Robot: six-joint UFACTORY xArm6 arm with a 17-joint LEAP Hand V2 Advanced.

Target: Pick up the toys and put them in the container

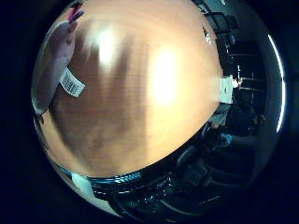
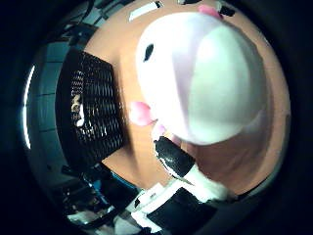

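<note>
The wooden worktop (image 1: 140,93) fills the little-finger view. A black mesh container (image 2: 90,112) stands at the left of the thumb view. The white plush toy (image 2: 205,78), centre-right and close to the palm, looks soft, light and squashy; take it round the body. Its long axis I cannot tell. The hand (image 2: 178,161) touches it below; its grip is unclear.

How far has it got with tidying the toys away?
Early on, it seems. Done: the black mesh container on the wooden table seems to hold something small already, though I cannot tell what. In hand: the white and pink plush toy fills the thumb side view, so it is close to the palm, with a finger of the hand beside it. Left: getting that toy into the container.
</note>
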